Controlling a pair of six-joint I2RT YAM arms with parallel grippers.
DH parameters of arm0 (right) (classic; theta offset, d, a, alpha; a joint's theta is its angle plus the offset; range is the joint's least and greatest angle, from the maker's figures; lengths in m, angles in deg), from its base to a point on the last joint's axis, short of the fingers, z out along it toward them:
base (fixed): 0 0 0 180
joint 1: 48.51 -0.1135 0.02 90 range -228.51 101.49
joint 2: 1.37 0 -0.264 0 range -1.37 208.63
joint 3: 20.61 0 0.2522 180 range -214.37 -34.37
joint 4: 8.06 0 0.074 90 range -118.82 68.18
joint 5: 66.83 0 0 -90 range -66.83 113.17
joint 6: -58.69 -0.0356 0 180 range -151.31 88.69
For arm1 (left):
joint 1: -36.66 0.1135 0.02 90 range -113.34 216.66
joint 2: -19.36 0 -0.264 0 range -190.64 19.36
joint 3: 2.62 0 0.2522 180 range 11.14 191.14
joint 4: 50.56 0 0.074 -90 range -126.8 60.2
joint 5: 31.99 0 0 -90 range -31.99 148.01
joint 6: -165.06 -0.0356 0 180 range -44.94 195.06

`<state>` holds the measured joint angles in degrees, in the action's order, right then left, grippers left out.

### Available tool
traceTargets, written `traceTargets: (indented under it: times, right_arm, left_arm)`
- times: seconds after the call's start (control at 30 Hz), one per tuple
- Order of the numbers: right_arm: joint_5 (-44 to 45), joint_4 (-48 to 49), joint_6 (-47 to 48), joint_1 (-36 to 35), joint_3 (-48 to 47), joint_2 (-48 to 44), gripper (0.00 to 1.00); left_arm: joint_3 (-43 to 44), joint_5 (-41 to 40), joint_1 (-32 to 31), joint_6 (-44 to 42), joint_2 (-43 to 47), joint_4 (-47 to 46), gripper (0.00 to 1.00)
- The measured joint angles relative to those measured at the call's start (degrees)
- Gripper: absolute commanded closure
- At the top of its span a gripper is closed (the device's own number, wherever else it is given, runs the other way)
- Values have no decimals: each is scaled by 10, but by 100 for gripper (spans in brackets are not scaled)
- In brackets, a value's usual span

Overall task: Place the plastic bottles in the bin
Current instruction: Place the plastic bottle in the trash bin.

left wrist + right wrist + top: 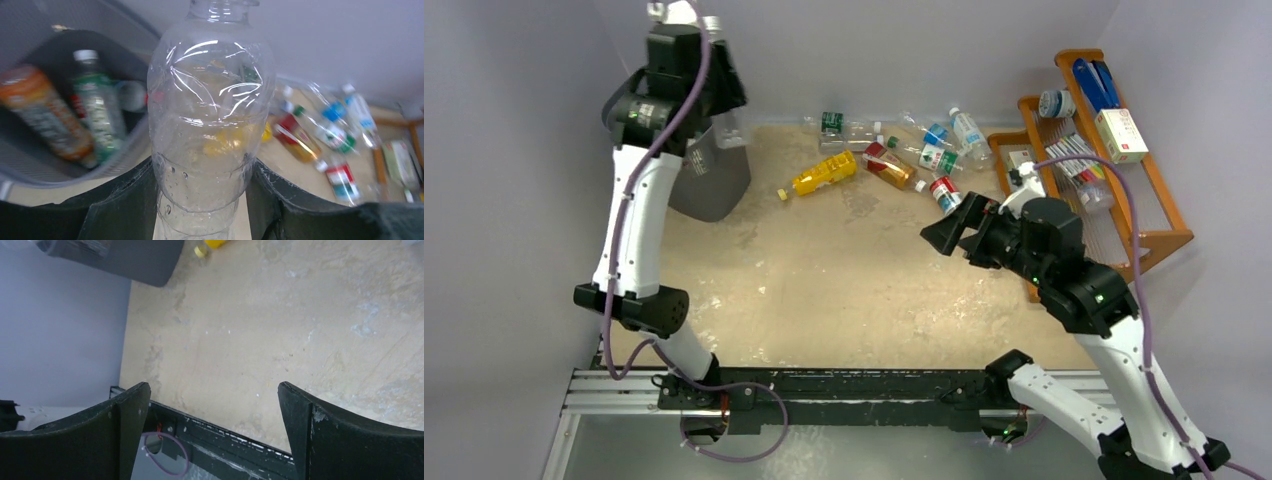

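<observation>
Now in hand: left pincer (202,197) clenched on a clear bottle (210,100), held low on its body with the neck pointing away from the wrist.
Bin: the bin (714,185) lies below and to the left of this pincer. Its rim runs about under the bottle, so the mouth is not squarely beneath.
Doing it well: I would carry the bottle further left over the open mouth before letting go. A release here looks likely to glance off the rim onto the table (824,290).
Grip: the bottle wall is thin and smooth, probably crushable and slippery, so squeeze steadily, then open wide and cleanly.
Already inside: an orange bottle (47,117) and a green bottle (97,115) lie in the bin, left of the pincer.
Left to do: a pile (914,150) of bottles lies on the table to the pincer's right, with a yellow bottle (824,173) nearest.
Right pincer: right pincer (212,395) is released and empty over bare table, with a red-label bottle (944,192) just past its tips.
In the way: the rack (1159,235) stands close beside the pile and the right pincer, so reaches there need care.
</observation>
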<state>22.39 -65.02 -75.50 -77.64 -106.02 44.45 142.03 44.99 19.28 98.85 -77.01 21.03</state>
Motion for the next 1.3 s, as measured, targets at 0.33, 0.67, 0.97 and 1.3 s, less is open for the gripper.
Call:
traceTargets:
  times: [0.33,0.67,0.97,1.3]
  right_arm:
    - [-45,29,-9,0,79,-23,1]
    - [-50,47,-16,0,93,-31,0]
    - [-54,48,-29,0,96,-51,0]
    - [-65,-5,-16,0,27,-35,0]
  left_arm:
    - [2,14,268,40,-10,-38,48]
    - [-75,43,264,52,-30,-88,15]
    - [-89,81,291,75,-46,-87,14]
    - [-326,207,291,127,221,-132,14]
